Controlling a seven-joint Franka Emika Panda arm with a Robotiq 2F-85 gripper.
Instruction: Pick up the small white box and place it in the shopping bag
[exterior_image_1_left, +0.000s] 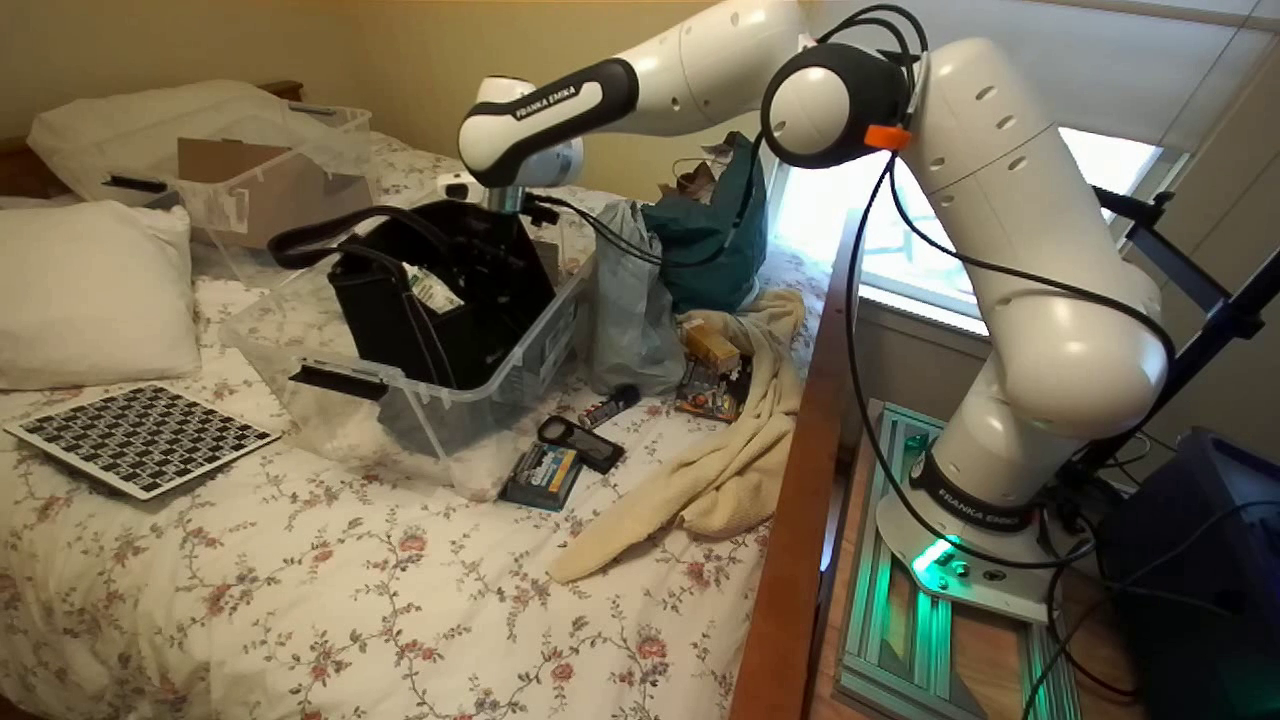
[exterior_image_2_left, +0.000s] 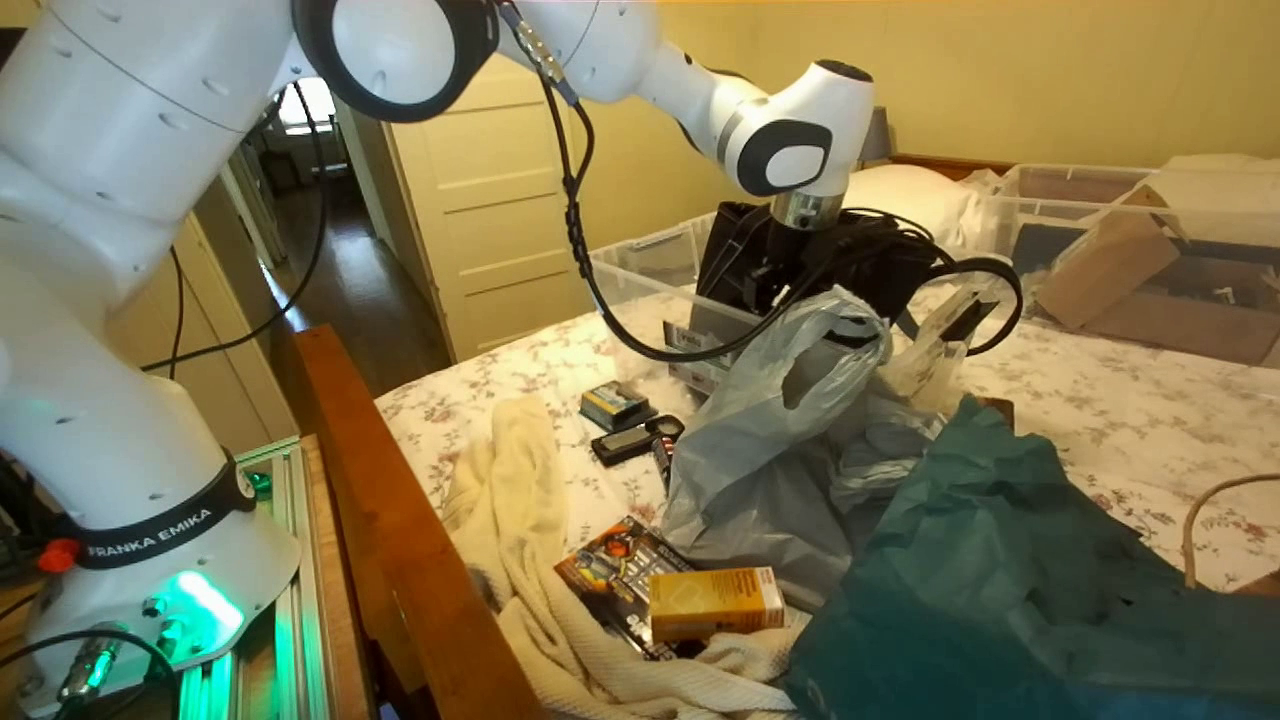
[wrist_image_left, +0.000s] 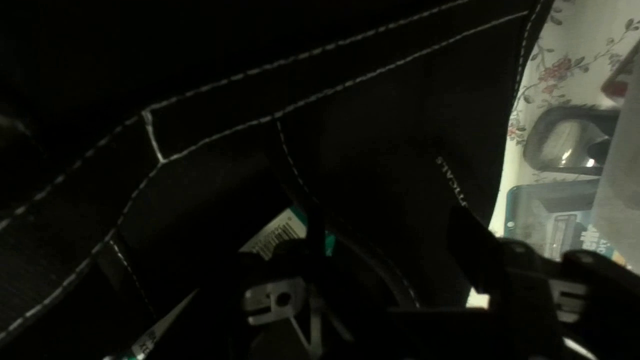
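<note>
Shows just part of a small white barcoded box (wrist_image_left: 277, 234) inside a large black fabric bag (exterior_image_1_left: 460, 340). Points straight down at bag with white jointed arm (exterior_image_1_left: 690, 80) and shadowed black two-finger gripper (wrist_image_left: 388, 220), jaws apart, visibly holding nothing.

"FRANKA EMIKA" on robot arm (exterior_image_1_left: 835, 105), "…TICALS" on shopping bag (wrist_image_left: 360, 145)

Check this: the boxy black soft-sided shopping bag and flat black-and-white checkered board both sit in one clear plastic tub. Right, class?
Not quite: the board lies outside the tub, on white floral bedding, as an exterior view shows. The shopping bag does sit inside.
</note>
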